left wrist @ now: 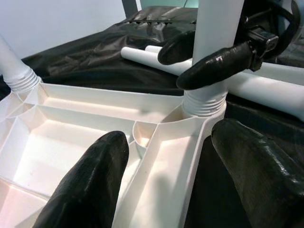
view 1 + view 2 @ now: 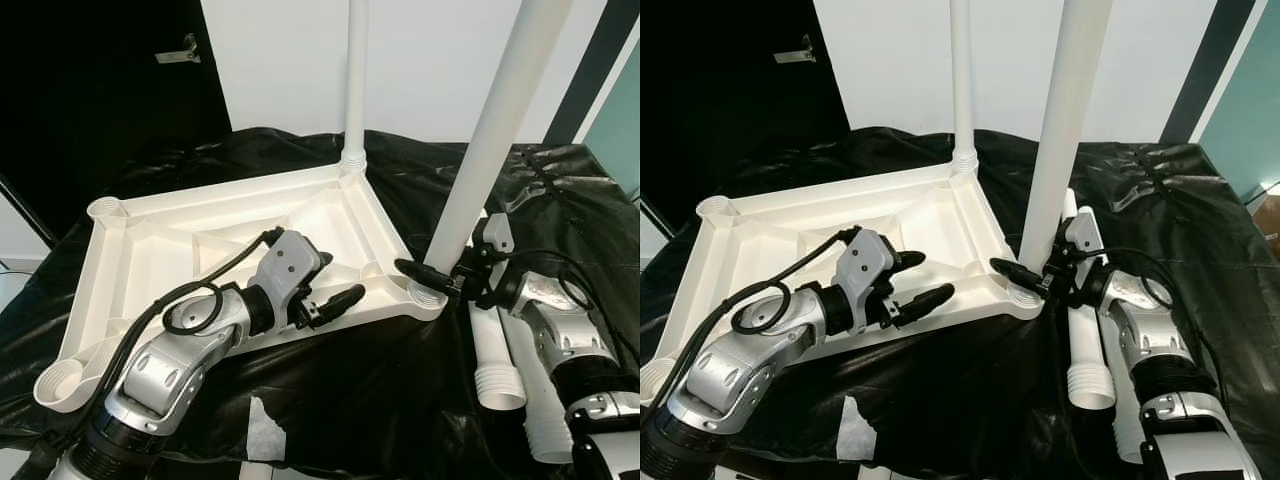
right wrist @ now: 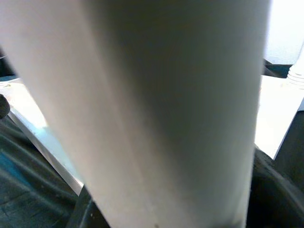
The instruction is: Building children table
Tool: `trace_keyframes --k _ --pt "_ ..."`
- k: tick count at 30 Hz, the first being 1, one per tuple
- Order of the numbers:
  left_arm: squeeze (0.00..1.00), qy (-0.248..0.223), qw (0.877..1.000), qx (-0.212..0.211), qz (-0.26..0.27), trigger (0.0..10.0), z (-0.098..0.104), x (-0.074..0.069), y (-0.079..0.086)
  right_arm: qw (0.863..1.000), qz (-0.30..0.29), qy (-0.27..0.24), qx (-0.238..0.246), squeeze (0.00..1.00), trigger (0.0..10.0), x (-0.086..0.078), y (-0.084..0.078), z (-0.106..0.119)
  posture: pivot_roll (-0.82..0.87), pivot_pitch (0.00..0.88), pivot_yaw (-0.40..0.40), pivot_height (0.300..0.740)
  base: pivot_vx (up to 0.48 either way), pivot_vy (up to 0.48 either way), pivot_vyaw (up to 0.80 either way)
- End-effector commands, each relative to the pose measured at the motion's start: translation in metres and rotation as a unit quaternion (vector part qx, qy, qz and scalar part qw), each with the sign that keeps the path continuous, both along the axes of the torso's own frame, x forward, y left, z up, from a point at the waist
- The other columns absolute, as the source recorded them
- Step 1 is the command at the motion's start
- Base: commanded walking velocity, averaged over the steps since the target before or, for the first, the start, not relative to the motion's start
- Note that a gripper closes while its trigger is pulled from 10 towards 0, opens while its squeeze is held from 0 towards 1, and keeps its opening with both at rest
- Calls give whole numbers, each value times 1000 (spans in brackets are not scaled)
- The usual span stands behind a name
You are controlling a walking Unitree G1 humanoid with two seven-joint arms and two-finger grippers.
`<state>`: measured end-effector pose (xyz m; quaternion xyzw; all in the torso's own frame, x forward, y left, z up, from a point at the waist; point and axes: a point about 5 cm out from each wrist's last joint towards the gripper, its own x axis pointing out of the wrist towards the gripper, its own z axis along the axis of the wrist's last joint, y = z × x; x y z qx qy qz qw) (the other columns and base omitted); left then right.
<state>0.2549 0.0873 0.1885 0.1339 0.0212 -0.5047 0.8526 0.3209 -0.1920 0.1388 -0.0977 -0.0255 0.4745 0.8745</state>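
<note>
Lying upside down on the black-draped surface (image 2: 330, 400): white tabletop (image 2: 180, 250). Gripping near-right table leg (image 2: 490, 150) low at its corner socket, fingers clamped: right end effector (image 2: 440, 276). Hovering over tabletop's near edge, fingers spread apart: left end effector (image 2: 335, 290). Standing in far-right socket: second leg (image 2: 355, 80). Lying right: spare legs (image 2: 495, 355).

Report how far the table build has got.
Done: one leg stands upright in the far corner socket of the upside-down tabletop. In hand: the right tool grips a second leg at its base, seated in the near right corner socket and about upright; the left tool, open, straddles the tabletop's near rim. Left: two legs lie on the black cover, and the two left corner sockets are empty.
</note>
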Motion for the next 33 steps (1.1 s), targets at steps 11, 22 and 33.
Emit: trace_keyframes --k 11,22,33 --pt "0 6 1000 4 -8 10000 1 -2 4 980 -48 172 90 0 10000 -4 -20 -35 17 31 33 740 0 0 0" --pt "0 6 1000 1 -3 10000 0 -2 3 970 -64 200 120 0 10000 -1 -20 -37 16 33 24 740 0 0 0" --pt "0 7 1000 -1 -1 10000 1 -2 3 981 -8 188 56 0 10000 -17 1 -55 16 35 24 740 0 0 0"
